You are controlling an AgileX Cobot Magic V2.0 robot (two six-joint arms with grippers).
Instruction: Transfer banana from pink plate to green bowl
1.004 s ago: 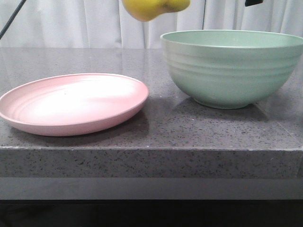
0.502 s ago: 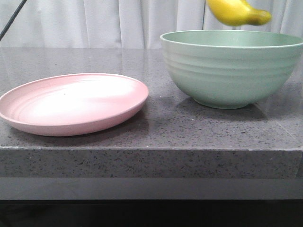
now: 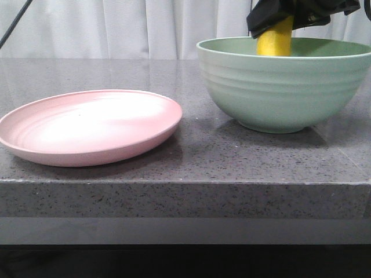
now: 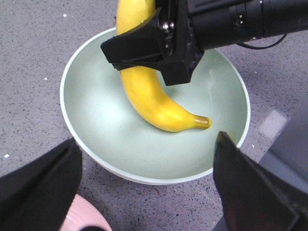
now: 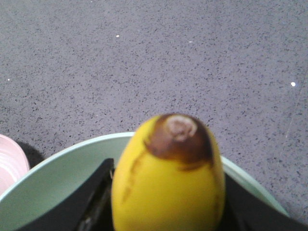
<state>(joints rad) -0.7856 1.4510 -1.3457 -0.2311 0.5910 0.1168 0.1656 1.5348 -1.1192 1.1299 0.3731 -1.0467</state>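
Observation:
The yellow banana point(image 3: 275, 42) hangs partly inside the pale green bowl point(image 3: 278, 92) at the right of the table, held by my right gripper point(image 3: 279, 24), which is shut on its upper part. In the left wrist view the banana point(image 4: 154, 98) curves down into the bowl point(image 4: 110, 139), its stem tip close to the inner wall; whether it touches I cannot tell. The right wrist view shows the banana's brown end point(image 5: 179, 132) between the right gripper point(image 5: 166, 207). The pink plate point(image 3: 87, 124) is empty at the left. My left gripper point(image 4: 147, 144) is open and empty, high above the bowl's near rim.
The grey speckled counter point(image 3: 191, 162) has its front edge close to the plate and bowl. A white curtain point(image 3: 145, 29) hangs behind. A strip of bare counter separates the plate from the bowl. The plate's edge shows in the left wrist view point(image 4: 89, 219).
The banana has travelled right from above the gap between plate and bowl, then down into the bowl. The right gripper has dropped into the front view with it.

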